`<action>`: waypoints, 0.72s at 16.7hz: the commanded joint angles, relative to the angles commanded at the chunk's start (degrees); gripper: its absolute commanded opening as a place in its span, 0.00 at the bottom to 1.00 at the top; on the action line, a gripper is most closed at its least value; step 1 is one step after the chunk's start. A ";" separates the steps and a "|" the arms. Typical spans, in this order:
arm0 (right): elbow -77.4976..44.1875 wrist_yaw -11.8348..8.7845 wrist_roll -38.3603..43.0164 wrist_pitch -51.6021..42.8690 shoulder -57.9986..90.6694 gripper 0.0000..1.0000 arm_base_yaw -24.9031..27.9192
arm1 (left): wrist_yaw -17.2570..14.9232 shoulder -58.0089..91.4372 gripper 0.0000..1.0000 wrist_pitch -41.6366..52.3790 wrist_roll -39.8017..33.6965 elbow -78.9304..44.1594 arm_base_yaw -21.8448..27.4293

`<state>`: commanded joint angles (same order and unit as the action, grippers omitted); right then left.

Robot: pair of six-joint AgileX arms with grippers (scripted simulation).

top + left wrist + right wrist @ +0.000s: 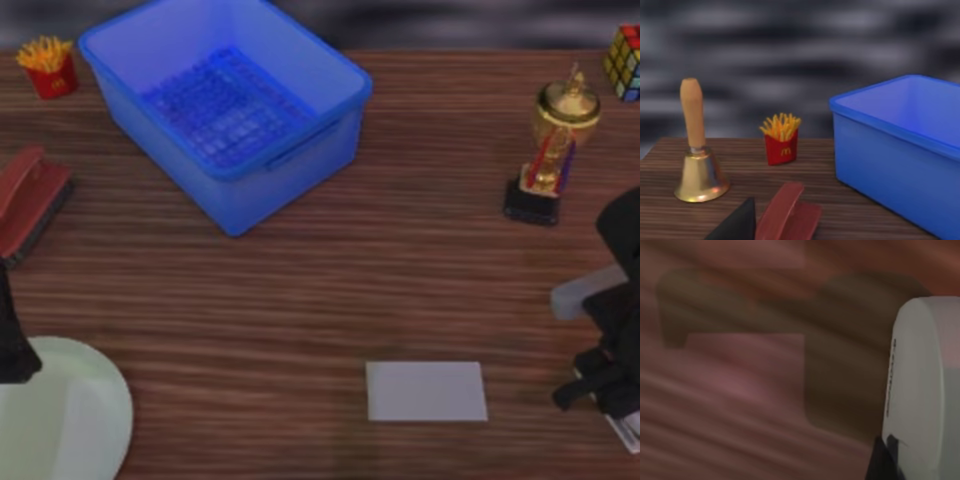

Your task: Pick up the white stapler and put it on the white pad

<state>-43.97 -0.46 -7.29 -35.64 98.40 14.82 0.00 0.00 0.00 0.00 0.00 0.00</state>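
Observation:
The white stapler lies near the table's right edge, its pale rounded end sticking out from under my right arm. Close up in the right wrist view, the white stapler fills one side over blurred wood, with a dark part against its lower edge. My right gripper is at the stapler; whether it holds anything is unclear. The white pad lies flat and bare at the front, left of that gripper. My left gripper stays parked at the left edge.
A blue bin stands at the back left, with a fries box beside it. A dark red stapler and a pale green plate sit at the left. A trophy and a cube stand back right. A bell shows in the left wrist view.

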 joint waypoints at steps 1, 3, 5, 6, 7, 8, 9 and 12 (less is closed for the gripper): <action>0.00 0.00 0.00 0.00 0.00 0.00 0.00 | 0.00 0.00 1.00 0.00 0.00 0.00 0.00; 0.00 0.00 0.00 0.00 0.00 0.00 0.00 | 0.00 0.00 1.00 0.00 0.00 0.00 0.00; 0.00 0.00 0.00 0.00 0.00 0.00 0.00 | 0.00 0.00 1.00 0.00 0.00 0.00 0.00; -0.02 -0.02 0.06 -0.02 -0.04 0.00 -0.06 | 0.00 0.00 1.00 0.00 0.00 0.00 0.00; -0.14 -0.02 0.04 -0.18 -0.09 0.00 -0.04 | 0.00 0.00 1.00 0.00 0.00 0.00 0.00; -0.69 -0.03 0.00 -0.94 -0.33 0.00 0.01 | 0.00 0.00 1.00 0.00 0.00 0.00 0.00; -1.60 -0.04 -0.03 -2.32 -0.84 0.00 0.02 | 0.00 0.00 1.00 0.00 0.00 0.00 0.00; -5.60 -0.02 0.02 -9.77 -3.78 0.00 -0.11 | 0.00 0.00 1.00 0.00 0.00 0.00 0.00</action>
<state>-49.57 -0.48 -7.27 -45.42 94.62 14.71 0.00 0.00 0.00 0.00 0.00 0.00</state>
